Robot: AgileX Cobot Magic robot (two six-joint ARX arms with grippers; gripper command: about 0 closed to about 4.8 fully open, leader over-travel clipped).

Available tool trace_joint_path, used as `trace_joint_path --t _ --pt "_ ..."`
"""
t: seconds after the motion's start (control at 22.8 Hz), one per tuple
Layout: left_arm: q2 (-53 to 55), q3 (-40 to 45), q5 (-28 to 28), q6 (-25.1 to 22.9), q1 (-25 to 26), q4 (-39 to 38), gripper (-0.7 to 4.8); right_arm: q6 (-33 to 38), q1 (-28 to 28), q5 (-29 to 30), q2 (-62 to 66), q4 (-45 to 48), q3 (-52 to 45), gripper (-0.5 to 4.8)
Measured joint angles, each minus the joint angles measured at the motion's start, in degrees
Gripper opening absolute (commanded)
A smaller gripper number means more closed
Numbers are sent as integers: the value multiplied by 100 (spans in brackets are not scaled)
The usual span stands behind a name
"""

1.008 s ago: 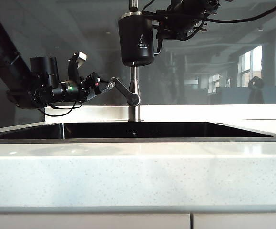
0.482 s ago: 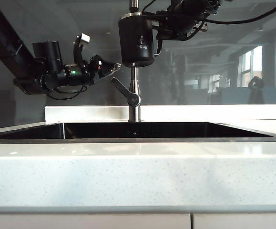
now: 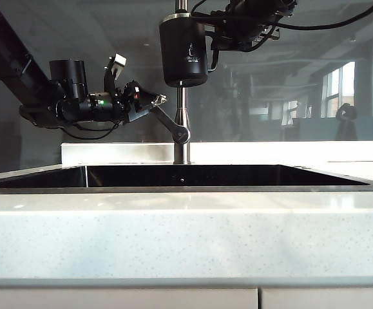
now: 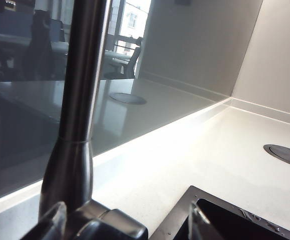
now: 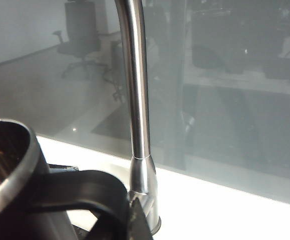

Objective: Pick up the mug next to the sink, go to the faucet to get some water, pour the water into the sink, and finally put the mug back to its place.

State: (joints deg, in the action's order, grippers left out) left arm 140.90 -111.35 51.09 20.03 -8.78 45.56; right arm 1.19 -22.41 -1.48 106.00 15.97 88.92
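**Bright counter, dark glass, soft close-ups**

Daylight from the window [image 3: 337, 80] on the right washes the pale countertop [image 3: 186, 235] almost white, while the sink [image 3: 192, 176] reads as a flat black band. The glass wall behind is dim and full of reflections. In both wrist views the nearest parts, including the mug [image 5: 14, 185], are blurred; the faucet [image 5: 137, 100] carries a glare streak.
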Motion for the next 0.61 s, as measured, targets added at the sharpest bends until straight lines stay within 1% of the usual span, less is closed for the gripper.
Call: trace_joint_path --t 0.13,0.26,0.48,0.61 --pt "-2 0 138 22 0 0 307 0 0 -2 0 0 0 -1" --pt "-2 0 286 83 7 -13 294 0 0 0 0 0 0 -1" --pt "-2 -2 599 160 26 -24 294 0 0 -2 0 0 0 -1" --pt "-2 -2 846 365 35 -24 294 0 0 0 0 0 0 -1"
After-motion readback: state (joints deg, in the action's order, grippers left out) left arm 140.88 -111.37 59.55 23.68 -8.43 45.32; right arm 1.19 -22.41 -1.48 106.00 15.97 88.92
